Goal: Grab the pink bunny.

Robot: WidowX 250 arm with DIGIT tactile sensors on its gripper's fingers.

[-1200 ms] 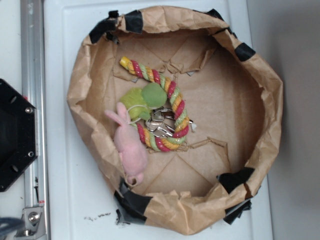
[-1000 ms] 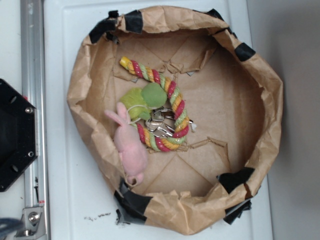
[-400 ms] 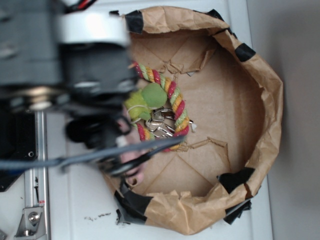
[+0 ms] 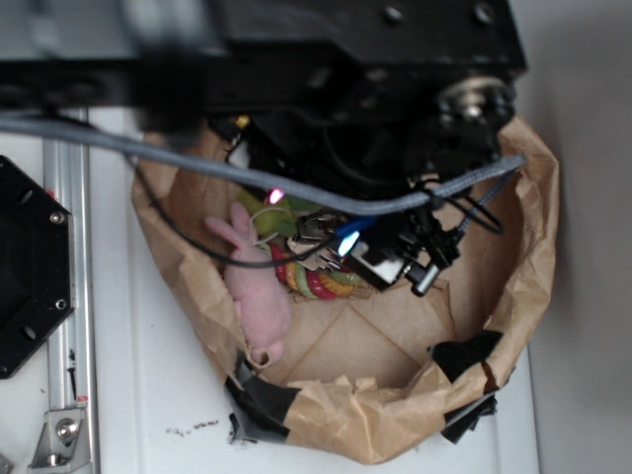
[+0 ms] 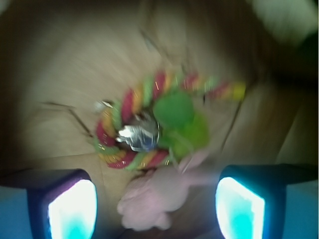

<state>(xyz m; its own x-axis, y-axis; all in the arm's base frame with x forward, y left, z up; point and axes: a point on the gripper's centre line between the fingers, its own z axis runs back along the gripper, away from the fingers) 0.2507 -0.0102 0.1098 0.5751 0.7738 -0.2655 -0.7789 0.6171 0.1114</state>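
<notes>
Pink bunny (image 5: 159,191) beside spread fingers (image 5: 70,204) of hand (image 5: 155,205)

Exterior view evenly lit, arm (image 4: 296,59) defocused – wrist view heavily blurred, corners dark.

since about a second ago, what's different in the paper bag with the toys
The black robot arm has swung in from the left and now spans the crumpled brown paper bag; its open gripper hangs beside the pale-pink plush bunny, gripping nothing. Bunny, striped rope ring, green plush toy and metal keys have not moved.
</notes>
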